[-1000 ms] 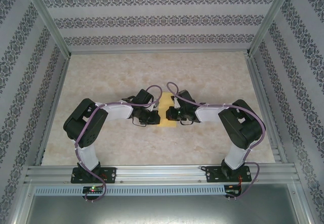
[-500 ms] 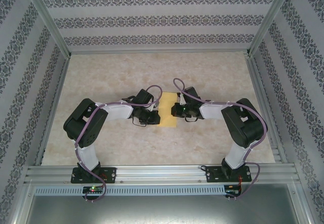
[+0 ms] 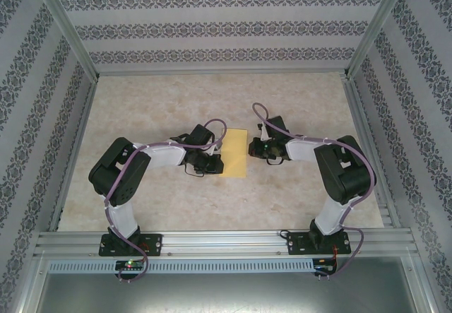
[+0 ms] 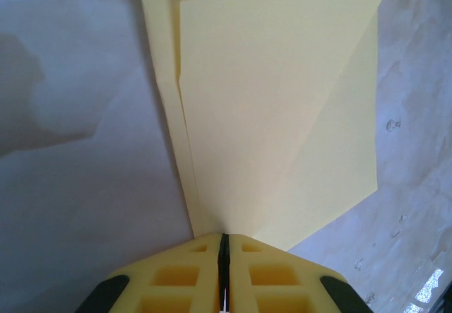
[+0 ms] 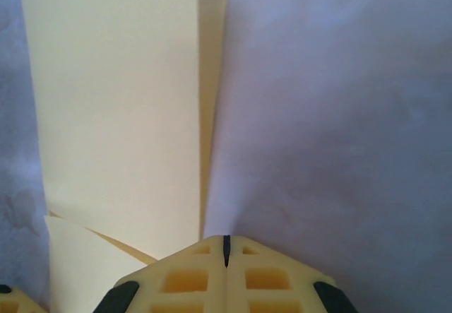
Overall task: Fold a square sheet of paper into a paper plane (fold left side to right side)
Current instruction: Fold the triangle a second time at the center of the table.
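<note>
Fingers of left gripper nipped on paper corner, left wrist; risk of skewed fold on any tug. Right wrist: right gripper closed on nothing, just beside paper; top layer seemingly lifted, liable to spring open unpressed. From above: paper on table between 2 grippers.
</note>
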Controlling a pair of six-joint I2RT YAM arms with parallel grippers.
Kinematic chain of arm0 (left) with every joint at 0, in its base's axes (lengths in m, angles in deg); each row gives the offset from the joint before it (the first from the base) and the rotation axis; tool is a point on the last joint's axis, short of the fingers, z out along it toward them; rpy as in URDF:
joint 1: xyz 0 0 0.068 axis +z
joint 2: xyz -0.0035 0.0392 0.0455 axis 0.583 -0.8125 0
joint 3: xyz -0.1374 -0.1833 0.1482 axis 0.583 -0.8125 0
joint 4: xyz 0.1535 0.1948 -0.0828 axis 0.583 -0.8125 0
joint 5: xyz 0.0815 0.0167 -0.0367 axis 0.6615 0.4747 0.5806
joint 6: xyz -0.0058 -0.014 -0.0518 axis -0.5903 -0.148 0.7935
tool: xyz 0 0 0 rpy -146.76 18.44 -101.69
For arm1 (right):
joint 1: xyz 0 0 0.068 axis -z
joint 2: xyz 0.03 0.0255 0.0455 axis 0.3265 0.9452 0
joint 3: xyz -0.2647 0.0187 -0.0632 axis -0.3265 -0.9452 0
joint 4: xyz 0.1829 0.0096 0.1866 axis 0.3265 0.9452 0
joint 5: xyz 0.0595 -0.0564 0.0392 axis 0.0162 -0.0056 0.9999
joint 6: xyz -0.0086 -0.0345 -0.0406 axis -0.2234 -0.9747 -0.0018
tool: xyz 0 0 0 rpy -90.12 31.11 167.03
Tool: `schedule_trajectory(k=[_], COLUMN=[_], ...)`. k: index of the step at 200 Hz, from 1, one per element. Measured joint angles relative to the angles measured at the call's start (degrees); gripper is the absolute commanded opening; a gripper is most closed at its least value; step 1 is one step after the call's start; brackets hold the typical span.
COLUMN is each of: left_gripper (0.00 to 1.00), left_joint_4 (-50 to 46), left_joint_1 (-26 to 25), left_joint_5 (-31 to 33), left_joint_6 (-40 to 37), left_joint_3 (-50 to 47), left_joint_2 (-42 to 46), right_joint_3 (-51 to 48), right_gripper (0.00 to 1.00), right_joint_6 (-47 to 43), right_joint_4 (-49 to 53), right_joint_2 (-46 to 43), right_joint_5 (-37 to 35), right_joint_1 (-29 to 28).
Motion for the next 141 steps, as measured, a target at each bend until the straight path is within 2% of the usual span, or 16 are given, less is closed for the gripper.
schedule_trajectory(k=[29,55,88,141], left_gripper=[0.12,0.12,0.13,0.13], left_joint_4=[-0.33,-0.48,-0.66,-1.29], left_joint_1=[-0.24,-0.28,-0.33,-0.35], left_joint_5=[0.44,0.59,0.66,0.7], left_joint_6=[0.0,0.0,0.0,0.02], left_joint_3=[0.24,0.35,0.48,0.9], left_joint_2=[0.0,0.0,0.0,-0.02], right_joint_3=[0.0,0.11,1.68,2.25], right_gripper=[0.0,0.0,0.0,0.0], right_joint_6=[0.26,1.62,3.26,4.59], right_joint_4=[0.59,-0.13,-1.36,-0.94], right_joint_2=[-3.19,-4.17,-1.05,3.13], right_joint_5=[0.28,1.57,3.26,3.54], right_joint_1=[-0.7,-3.96,-7.21,-7.39])
